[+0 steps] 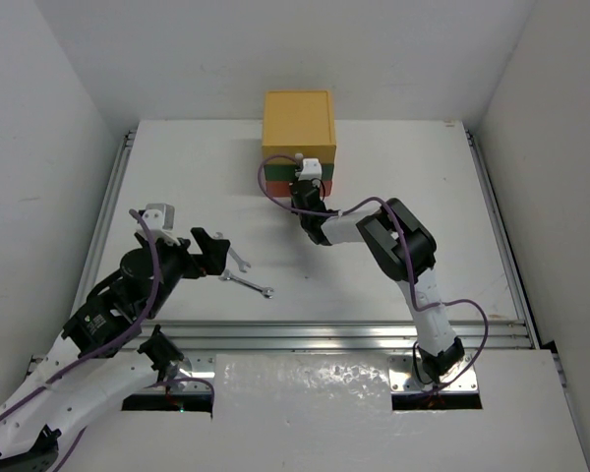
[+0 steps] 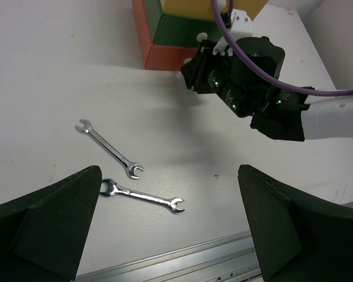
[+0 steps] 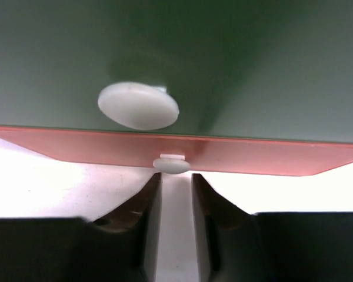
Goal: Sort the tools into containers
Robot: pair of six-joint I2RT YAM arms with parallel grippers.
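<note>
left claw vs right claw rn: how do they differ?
Jaws: left claw spread wide; right claw narrowed to a slim gap.
Place: left claw hangs over the nearer flat silver metal wrench; right claw is at the white round knob of the red drawer.
Contact: left claw touches nothing; whether right claw grips the knob is unclear.
Shared: black two-finger build.

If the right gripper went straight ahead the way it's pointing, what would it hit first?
Most likely the white knob of the red drawer, just past the fingertips of the right gripper and in line with their gap; exact depth is unclear.
</note>
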